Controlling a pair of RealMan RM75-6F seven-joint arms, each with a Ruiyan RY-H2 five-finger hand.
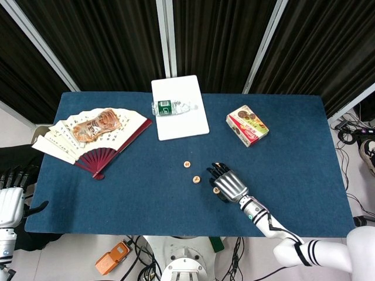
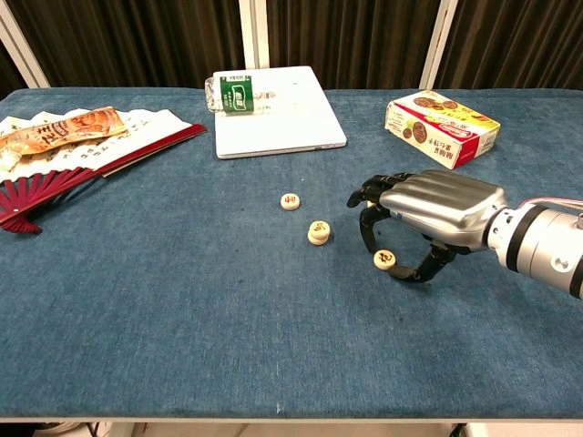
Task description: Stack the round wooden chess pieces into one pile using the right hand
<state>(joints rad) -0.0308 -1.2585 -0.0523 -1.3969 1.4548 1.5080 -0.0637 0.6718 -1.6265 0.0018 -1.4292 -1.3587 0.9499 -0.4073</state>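
Three round wooden chess pieces show on the blue cloth: one (image 2: 290, 201) at the far left, one (image 2: 318, 232) in the middle that looks thicker, and one (image 2: 384, 259) nearest my right hand (image 2: 435, 209). That hand hovers low over the near piece, its fingers (image 2: 368, 238) curled down on the piece's left and its thumb on the right, both touching it. The piece still lies flat on the cloth. From the head view the same piece (image 1: 216, 189) peeks out beside the right hand (image 1: 229, 182). My left hand (image 1: 10, 202) hangs off the table's left side, holding nothing.
A white laptop (image 2: 278, 114) with a water bottle (image 2: 239, 94) on it lies at the back. A biscuit box (image 2: 442, 123) sits at the back right, behind the right hand. A paper fan (image 2: 82, 146) is spread at the left.
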